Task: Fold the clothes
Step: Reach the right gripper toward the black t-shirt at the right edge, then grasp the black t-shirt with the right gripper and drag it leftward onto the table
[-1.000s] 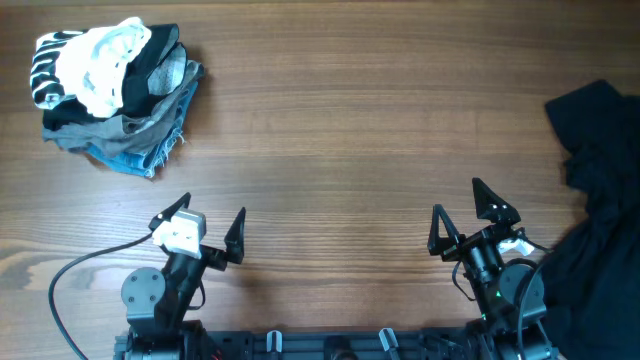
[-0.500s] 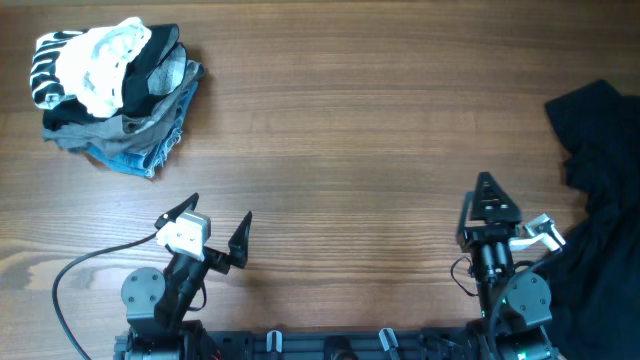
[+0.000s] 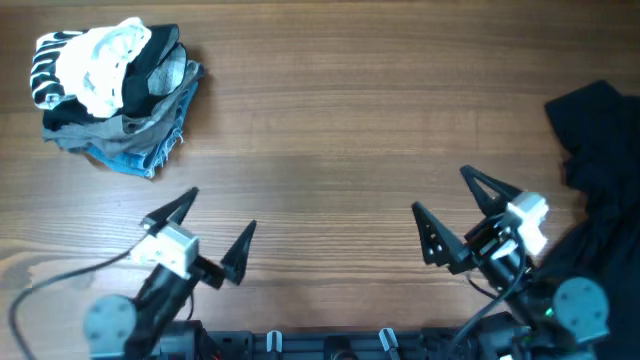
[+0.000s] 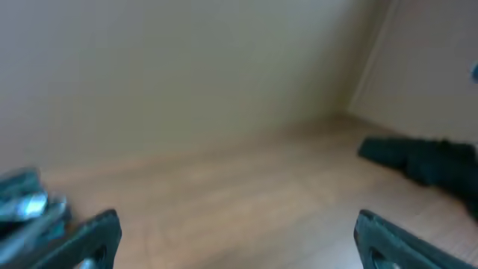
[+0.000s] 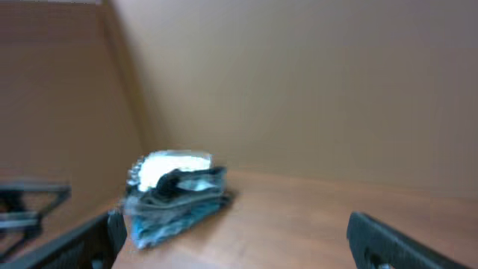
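Note:
The clothes (image 3: 603,190), one crumpled black garment, lie at the table's right edge and run off the frame; they show as a dark blurred shape (image 4: 424,159) in the left wrist view. My left gripper (image 3: 221,211) hovers open near the front left, nothing between its fingers (image 4: 95,233). My right gripper (image 3: 440,190) is open near the front right, just left of the black cloth and apart from it. In the right wrist view its fingers (image 5: 377,237) stand wide apart over bare wood.
A pile of white-striped, grey and blue denim garments (image 3: 112,92) sits at the far left corner, also seen as the stacked pile (image 5: 175,198) in the right wrist view. The wooden table (image 3: 330,130) spreads between pile and black cloth. Arm bases line the front edge.
The right gripper has swung round to angle toward the far left and shifted slightly left. The left gripper has tilted and moved a little. Both stayed open.

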Available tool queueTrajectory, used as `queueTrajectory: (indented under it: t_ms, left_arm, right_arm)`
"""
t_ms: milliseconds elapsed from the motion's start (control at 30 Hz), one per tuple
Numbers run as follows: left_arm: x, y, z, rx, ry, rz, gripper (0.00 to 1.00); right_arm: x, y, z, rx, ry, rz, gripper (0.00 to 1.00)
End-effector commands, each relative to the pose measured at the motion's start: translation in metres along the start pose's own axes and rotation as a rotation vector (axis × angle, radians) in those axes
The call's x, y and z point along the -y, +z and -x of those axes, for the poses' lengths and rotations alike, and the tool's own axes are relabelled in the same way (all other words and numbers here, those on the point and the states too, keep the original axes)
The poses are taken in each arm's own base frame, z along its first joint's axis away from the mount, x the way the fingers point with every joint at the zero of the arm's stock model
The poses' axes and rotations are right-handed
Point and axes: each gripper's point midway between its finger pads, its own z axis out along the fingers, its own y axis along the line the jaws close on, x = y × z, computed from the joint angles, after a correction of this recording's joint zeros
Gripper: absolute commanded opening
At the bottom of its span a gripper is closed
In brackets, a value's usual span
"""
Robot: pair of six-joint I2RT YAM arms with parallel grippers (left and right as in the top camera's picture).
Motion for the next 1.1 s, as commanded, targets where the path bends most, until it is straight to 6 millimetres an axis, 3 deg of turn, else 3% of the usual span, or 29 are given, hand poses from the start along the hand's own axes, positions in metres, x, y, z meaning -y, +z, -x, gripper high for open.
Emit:
queueTrajectory:
  t_ms: [0,100,200,233,267,333,433,500,567,600,667,767,900,1033,1067]
  left_arm:
    - [-0.006,0.006,0.028,-0.161,-0.121,0.031,1.0]
    - [-0.02,0.028,0.03,-0.415,-0.285,0.048,1.0]
    - [-0.033,0.047,0.026,-0.556,-0.376,0.057,1.0]
    - [-0.036,0.051,0.023,-0.588,-0.396,0.059,1.0]
    - [-0.04,0.057,0.017,-0.64,-0.43,0.062,1.0]
    - [-0.038,0.06,0.008,-0.684,-0.471,0.039,1.0]
    - [-0.035,0.058,-0.002,-0.734,-0.51,0.032,1.0]
    - [-0.034,0.055,-0.005,-0.753,-0.522,0.034,1.0]
    - [-0.033,0.054,-0.006,-0.758,-0.525,0.035,1.0]
    - [-0.033,0.054,-0.006,-0.758,-0.525,0.035,1.0]
    - [-0.033,0.054,-0.006,-0.758,-0.525,0.035,1.0]
    - [-0.033,0.054,-0.006,-0.758,-0.525,0.035,1.0]
    - [-0.033,0.054,-0.006,-0.759,-0.525,0.035,1.0]
    - [-0.033,0.054,-0.006,-0.758,-0.525,0.035,1.0]
    - [-0.033,0.054,-0.006,-0.758,-0.525,0.035,1.0]
  right_arm:
    - [-0.005,0.023,0.002,-0.232,0.055,0.027,1.0]
    - [0.03,0.054,-0.01,-0.481,0.15,-0.139,1.0]
    - [0.069,0.078,-0.023,-0.592,0.152,-0.269,1.0]
    - [0.09,0.085,-0.028,-0.617,0.173,-0.328,1.0]
    - [0.131,0.089,-0.039,-0.645,0.231,-0.447,1.0]
    - [0.204,0.076,-0.053,-0.639,0.363,-0.682,0.99]
    - [0.315,0.027,-0.07,-0.546,0.539,-0.98,0.89]
    - [0.371,-0.002,-0.076,-0.481,0.562,-1.088,0.84]
    - [0.402,-0.024,-0.083,-0.468,0.547,-1.142,0.84]
    - [0.424,-0.045,-0.092,-0.481,0.521,-1.201,0.84]
    - [0.444,-0.07,-0.104,-0.508,0.497,-1.296,0.86]
    - [0.454,-0.073,-0.135,-0.581,0.511,-1.244,0.88]
    - [0.47,-0.107,-0.177,-0.703,0.49,-1.409,0.95]
    - [0.459,-0.088,-0.212,-0.748,0.595,-1.268,0.6]
    - [0.453,-0.077,-0.216,-0.753,0.621,-1.21,0.24]
